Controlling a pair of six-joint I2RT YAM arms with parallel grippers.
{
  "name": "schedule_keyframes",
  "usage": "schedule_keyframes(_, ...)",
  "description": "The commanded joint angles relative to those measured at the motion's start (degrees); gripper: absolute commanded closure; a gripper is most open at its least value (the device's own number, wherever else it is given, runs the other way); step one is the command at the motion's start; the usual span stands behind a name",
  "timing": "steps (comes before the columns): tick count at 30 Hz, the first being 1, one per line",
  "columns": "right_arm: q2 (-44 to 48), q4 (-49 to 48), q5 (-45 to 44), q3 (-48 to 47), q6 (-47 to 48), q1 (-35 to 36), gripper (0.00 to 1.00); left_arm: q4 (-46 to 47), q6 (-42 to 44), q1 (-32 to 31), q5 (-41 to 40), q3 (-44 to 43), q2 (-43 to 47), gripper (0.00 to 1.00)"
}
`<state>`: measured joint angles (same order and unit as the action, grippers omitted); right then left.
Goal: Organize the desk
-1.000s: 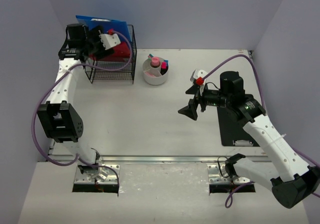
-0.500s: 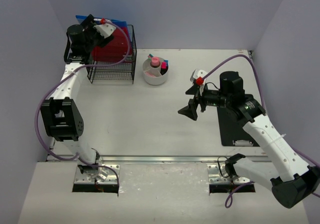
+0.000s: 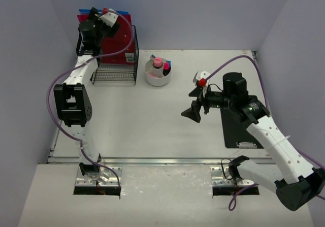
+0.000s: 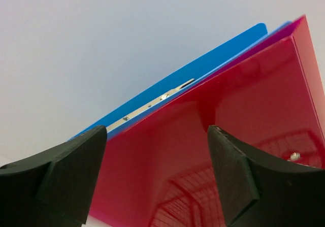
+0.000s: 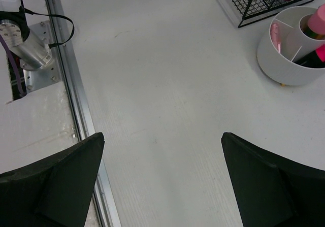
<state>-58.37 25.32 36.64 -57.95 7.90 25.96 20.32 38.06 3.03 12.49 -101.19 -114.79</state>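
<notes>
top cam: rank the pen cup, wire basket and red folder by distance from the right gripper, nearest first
From the right gripper, jaws open, right of centre:
1. White pen cup: back centre, up and to the left of the gripper.
2. Black wire basket: back left corner.
3. Red folder: standing in the basket toward its rear, farthest.

Desk [image 3: 147, 125]: smooth matt off-white top; silver metal rail [image 5: 77, 110], dull sheen.
Red folder [image 4: 244, 135]: glossy, reflective plastic.
Blue folder [image 4: 223, 57]: smooth plastic.
Basket [image 3: 114, 73]: black metal wire.
Pen cup [image 5: 284, 59]: white matt plastic.
</notes>
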Motion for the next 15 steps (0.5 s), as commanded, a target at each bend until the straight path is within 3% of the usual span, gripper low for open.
schedule_keyframes(1, 0.2, -0.5, 0.5, -0.9, -0.4, -0.4, 0.01, 4.3, -8.0, -0.3, -3.0, -4.7, -2.7, 0.17)
schedule_keyframes(7, 0.5, 0.1, 0.2, -0.4, -0.4, -0.4, 0.01, 2.0, -10.5, -0.5, -1.3, -3.7, -2.5, 0.09)
schedule_keyframes(15, 0.7, 0.5, -1.3, -0.5, -1.3, -0.4, 0.01, 4.2, -14.4, 0.1, 1.2, -0.1, 3.7, 0.07)
